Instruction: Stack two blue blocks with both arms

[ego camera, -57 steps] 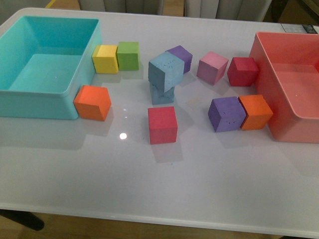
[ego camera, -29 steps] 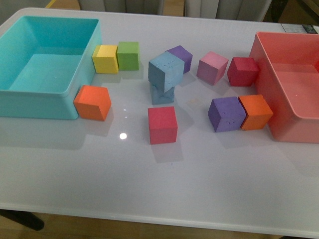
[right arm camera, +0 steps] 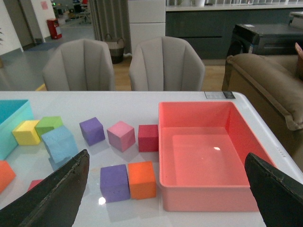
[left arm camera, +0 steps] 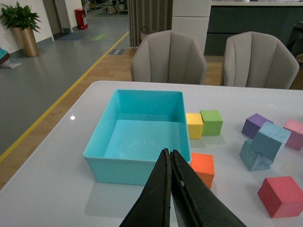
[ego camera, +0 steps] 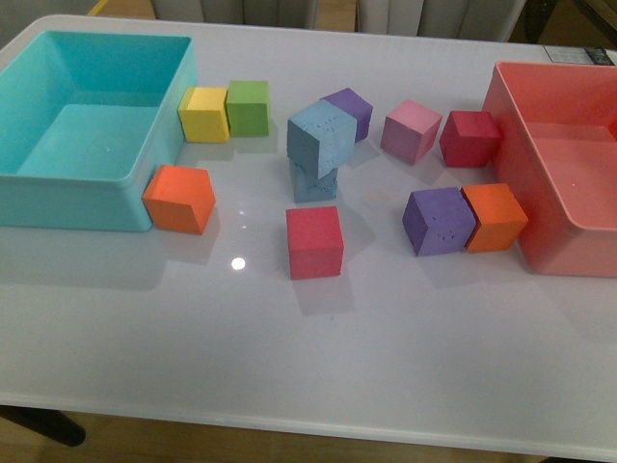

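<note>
Two sky-blue blocks stand stacked mid-table. The upper blue block [ego camera: 323, 138] sits tilted and twisted on the lower blue block [ego camera: 313, 183], overhanging it. Neither arm shows in the front view. In the left wrist view the stack, upper block [left arm camera: 271, 140] on lower block [left arm camera: 252, 158], is far off to one side; my left gripper [left arm camera: 169, 153] is shut and empty, above the table by the turquoise bin. In the right wrist view my right gripper [right arm camera: 166, 156] is open wide and empty, held back from the table; the upper block [right arm camera: 59, 143] shows beyond one finger [right arm camera: 61, 194].
A turquoise bin [ego camera: 58, 203] stands at the left, a coral-pink bin [ego camera: 540, 241] at the right. Around the stack lie yellow [ego camera: 203, 114], green [ego camera: 248, 107], orange [ego camera: 179, 199], red [ego camera: 314, 242], purple [ego camera: 349, 110], pink [ego camera: 411, 131], dark red [ego camera: 469, 138], purple [ego camera: 438, 221] and orange [ego camera: 496, 217] cubes.
</note>
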